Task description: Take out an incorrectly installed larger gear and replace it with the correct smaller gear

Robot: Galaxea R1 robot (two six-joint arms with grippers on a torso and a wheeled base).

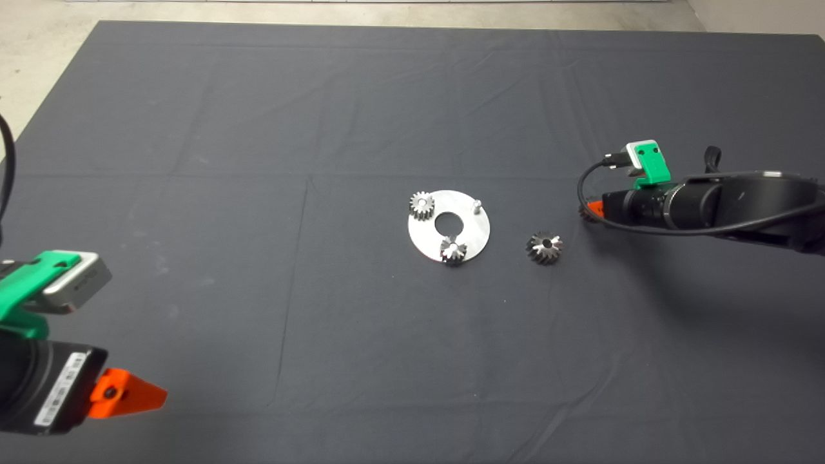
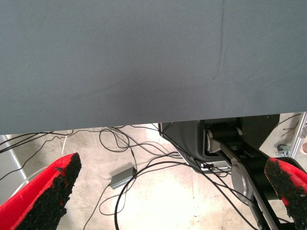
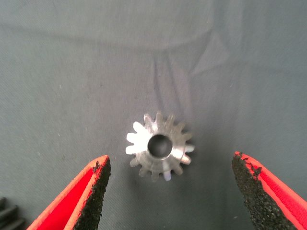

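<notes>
The larger gear (image 1: 544, 247), dark and cone-shaped with shiny tooth faces, lies on the mat just right of the round silver plate (image 1: 468, 234). The smaller gear (image 3: 159, 146) lies flat on the mat further right. In the head view only its dark edge (image 1: 584, 213) shows under the right gripper (image 1: 590, 209). In the right wrist view the right gripper (image 3: 170, 159) is open, with one finger on each side of the smaller gear and not touching it. The left gripper (image 1: 138, 396) is parked at the mat's lower left, open and empty (image 2: 173, 165).
The plate carries a pale silver gear (image 1: 421, 205), a small shiny gear (image 1: 454, 250) and a bare peg (image 1: 477, 206). Dark gear teeth (image 3: 7, 215) show at the edge of the right wrist view. The left wrist view shows the mat's edge, with cables and floor beyond.
</notes>
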